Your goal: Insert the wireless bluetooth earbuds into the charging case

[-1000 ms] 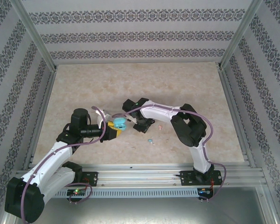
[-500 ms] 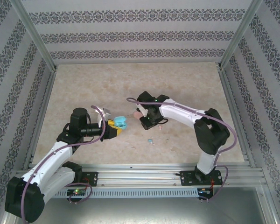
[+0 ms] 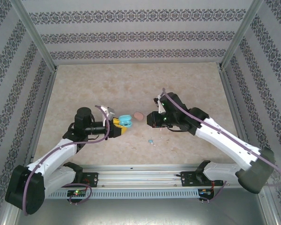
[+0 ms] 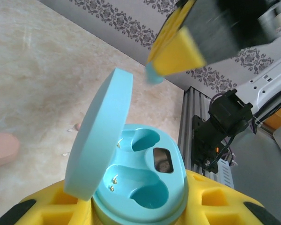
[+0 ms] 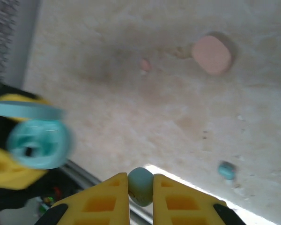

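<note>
Left claw point(image 3: 120, 126) clamped around the light blue charging case point(image 4: 140, 183), lid point(image 4: 100, 133) standing open and tilted up, both pockets unfilled. Right claw point(image 5: 140, 187) pinched tight on one light blue earbud point(image 5: 140, 183), raised off the surface point(image 3: 131, 84) and apart from the open case. Lying flat between the two claws, a closed pink case point(image 5: 212, 54). Near it, a pink earbud point(image 5: 144, 64). Farther off, a second blue earbud point(image 5: 226, 170).

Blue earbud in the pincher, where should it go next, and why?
Probably the right gripper should ease its light blue earbud toward an empty socket of the open blue case. The left gripper holds that case with the lid up, and both sockets look empty.
</note>
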